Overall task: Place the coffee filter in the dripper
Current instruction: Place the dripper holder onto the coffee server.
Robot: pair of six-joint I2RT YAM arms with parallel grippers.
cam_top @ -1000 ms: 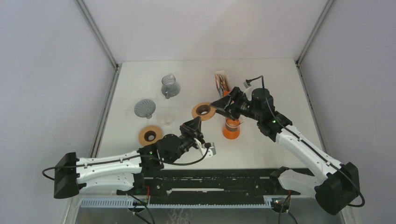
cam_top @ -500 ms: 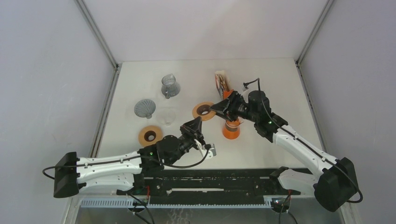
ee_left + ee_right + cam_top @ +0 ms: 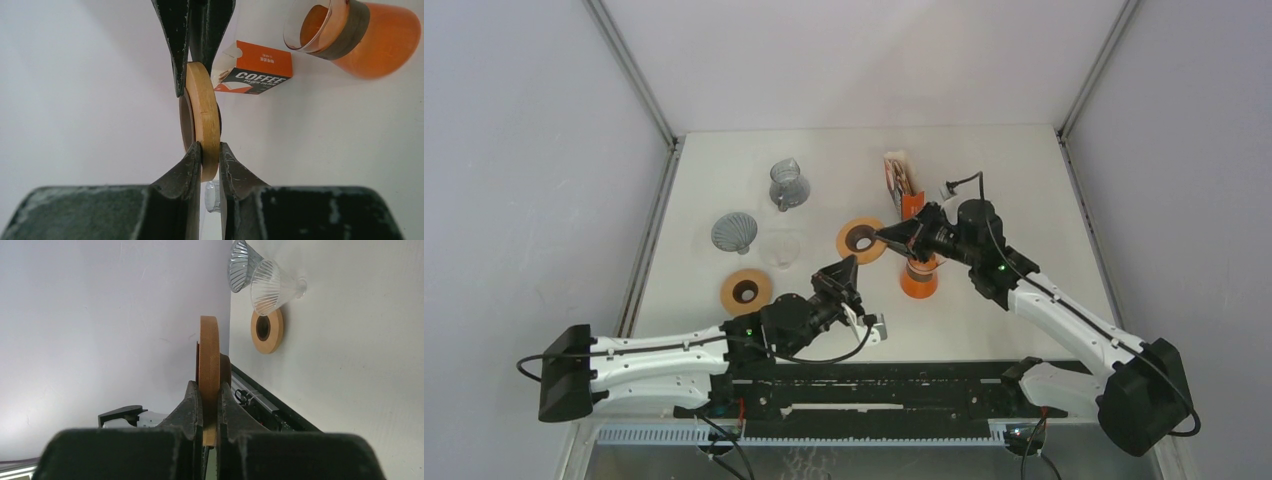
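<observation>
Clamping the same wooden ring (image 3: 205, 110) from opposite edges at mid-frame, the left end effector (image 3: 849, 264) and right end effector (image 3: 883, 238) sit just below the coffee filter box (image 3: 895, 178), not touching it.

The desk (image 3: 1024, 200) carries one wooden ring (image 3: 730, 291), two ribbed glass drippers (image 3: 734, 231), one orange carafe (image 3: 918, 282) and one coffee filter box (image 3: 895, 178); one faint clear glass piece (image 3: 780, 248) cannot be identified.
</observation>
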